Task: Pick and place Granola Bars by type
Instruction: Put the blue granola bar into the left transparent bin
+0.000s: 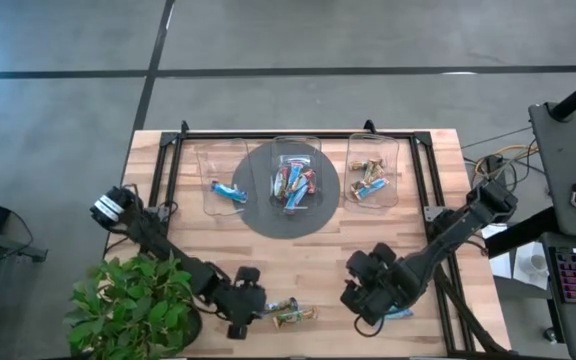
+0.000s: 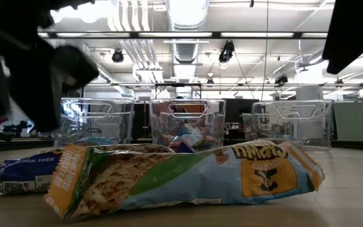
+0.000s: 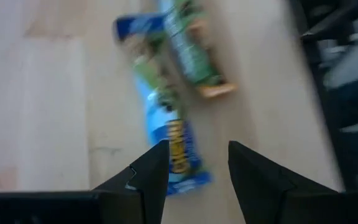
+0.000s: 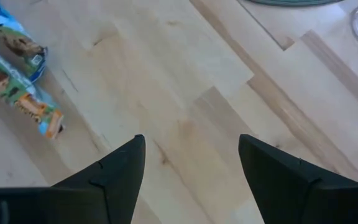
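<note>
Overhead only, bar (image 1: 400, 313) under right claw (image 1: 368, 300)

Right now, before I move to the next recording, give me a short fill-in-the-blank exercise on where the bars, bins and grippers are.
1. ____ clear bins stand in a row at the table's far side.
2. The dark round mat lies under the ____ bin.
3. The left gripper, fingers ____, is beside the loose granola bars at the near edge.
4. The right gripper holds ____.

Answers: three; middle; open; nothing
</note>
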Action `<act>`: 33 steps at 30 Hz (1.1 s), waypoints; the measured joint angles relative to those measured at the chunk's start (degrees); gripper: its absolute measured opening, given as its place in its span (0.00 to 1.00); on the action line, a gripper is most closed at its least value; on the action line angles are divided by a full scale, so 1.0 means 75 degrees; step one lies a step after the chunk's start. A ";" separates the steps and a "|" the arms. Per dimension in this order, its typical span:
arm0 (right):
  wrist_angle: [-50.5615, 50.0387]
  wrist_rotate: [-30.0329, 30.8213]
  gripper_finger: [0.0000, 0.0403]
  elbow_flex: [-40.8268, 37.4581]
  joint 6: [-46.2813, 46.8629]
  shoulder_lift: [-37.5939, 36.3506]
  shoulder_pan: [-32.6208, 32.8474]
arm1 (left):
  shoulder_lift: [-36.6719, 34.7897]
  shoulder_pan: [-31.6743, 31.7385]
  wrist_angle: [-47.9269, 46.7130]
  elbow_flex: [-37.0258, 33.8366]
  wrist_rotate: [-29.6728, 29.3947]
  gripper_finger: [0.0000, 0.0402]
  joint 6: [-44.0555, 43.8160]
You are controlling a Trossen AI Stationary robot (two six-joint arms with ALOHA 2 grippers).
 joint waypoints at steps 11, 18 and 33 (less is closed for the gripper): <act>0.0002 0.0013 0.60 -0.0081 -0.0099 -0.0009 0.0000 | 0.0881 -0.0014 -0.0337 0.0853 -0.0468 0.37 -0.0356; 0.0003 0.0022 0.60 -0.0206 -0.0064 -0.0009 0.0003 | 0.1286 -0.0025 -0.0376 0.0938 -0.0604 0.37 -0.0348; -0.0004 0.0168 0.58 -0.0299 -0.0034 -0.0009 -0.0018 | 0.1118 0.0010 -0.2482 0.1307 -0.2701 0.37 -0.0731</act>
